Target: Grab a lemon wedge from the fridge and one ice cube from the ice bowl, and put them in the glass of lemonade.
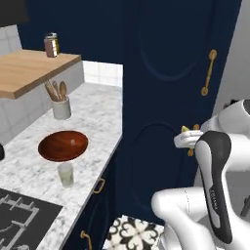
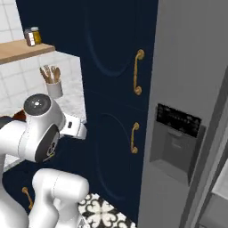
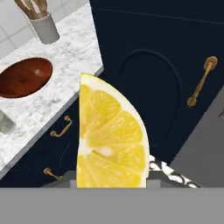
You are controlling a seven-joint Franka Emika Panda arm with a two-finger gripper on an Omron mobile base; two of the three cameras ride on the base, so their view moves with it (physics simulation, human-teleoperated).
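Lemon wedge [image 3: 109,140] fetched, pinched in end effector [image 3: 109,181]. Left: carry to glass of lemonade [image 1: 66,175] on bench [image 1: 93,122]; ice cube from ice bowl [image 1: 63,145] untouched.

A tall navy cabinet [image 1: 171,97] with gold handles [image 1: 209,72] stood as the main landmark. To its left ran a white marble counter [image 1: 93,122] backed by white tiles [image 1: 102,73], with a wooden shelf [image 1: 29,71] above it. Below the cabinet lay a patterned black-and-white floor tile [image 1: 134,233]. A black cooktop [image 1: 22,219] sat at the counter's near end.
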